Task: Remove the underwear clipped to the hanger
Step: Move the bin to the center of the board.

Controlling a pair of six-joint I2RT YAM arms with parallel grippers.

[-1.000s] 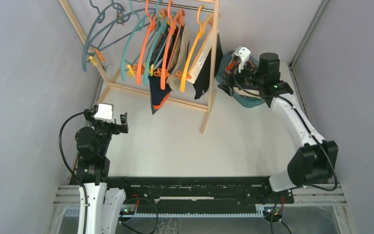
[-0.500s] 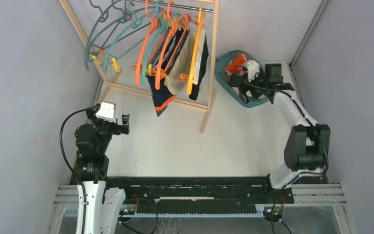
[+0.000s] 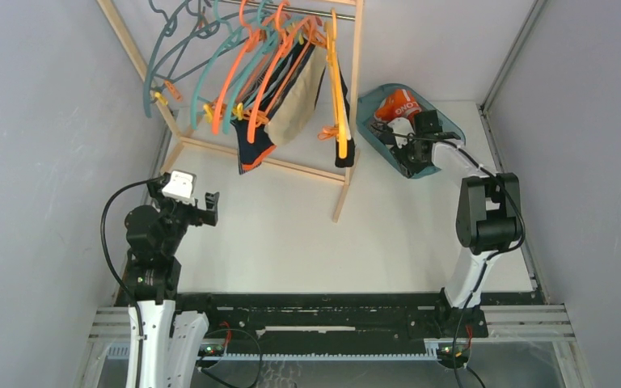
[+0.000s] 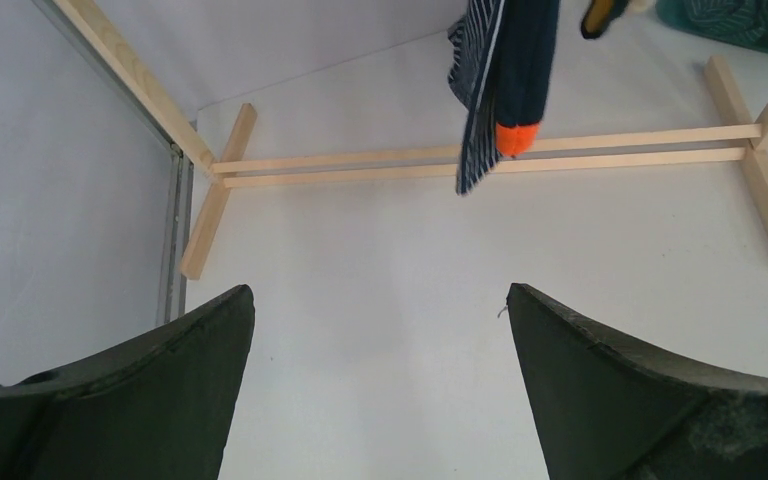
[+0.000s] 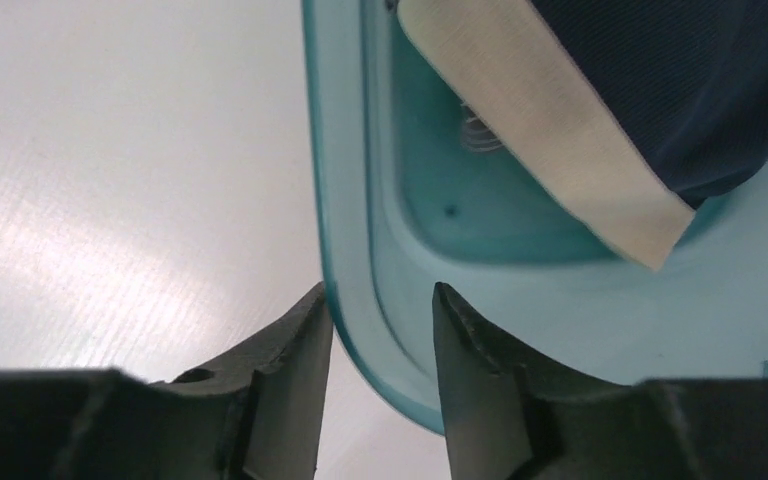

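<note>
1. Overhead, the top camera shows a wooden rack (image 3: pixel 345 174) standing at the far side of a white table (image 3: pixel 291 234).
   - Orange and teal hangers (image 3: pixel 238 77) crowd its rail.
   - The underwear (image 3: pixel 295 113) hangs clipped beneath them, inside the rack's frame.
   - A beige brief (image 3: pixel 301 109) hangs near the rack's right post, and a navy brief with orange trim (image 3: pixel 252 152) hangs lowest, towards the middle.
   - Just right of the rack sits a teal basket (image 3: pixel 369 113) holding an orange cloth (image 3: pixel 396 105) with white lettering.
   - The right gripper (image 3: pixel 408 149) reaches down into that basket.
   - The left gripper (image 3: pixel 208 207) hangs well in front of the rack's left end, touching nothing.

2. Next, the left wrist camera looks towards the rack's floor rails (image 4: pixel 360 160).
   - The left gripper (image 4: pixel 380 380) is spread wide, its dark fingers (image 4: pixel 190 380) at the lower corners of the view with bare table between them.
   - A striped brief (image 4: pixel 475 90) and the navy brief with orange trim (image 4: pixel 525 70) dangle side by side above the rails.
   - Both are well apart from the fingers.

3. Lastly, the right wrist camera sits close over the basket beside the rack.
   - The right gripper (image 5: pixel 380 320) has its jaws drawn partway together, leaving a narrow gap.
   - The basket's rim (image 5: pixel 345 200) shows through that gap.
   - I cannot tell whether the jaws pinch the rim or only hang over it.
   - Inside the basket lies a navy brief with a pale waistband (image 5: pixel 680 80), clear of the fingers.
</note>
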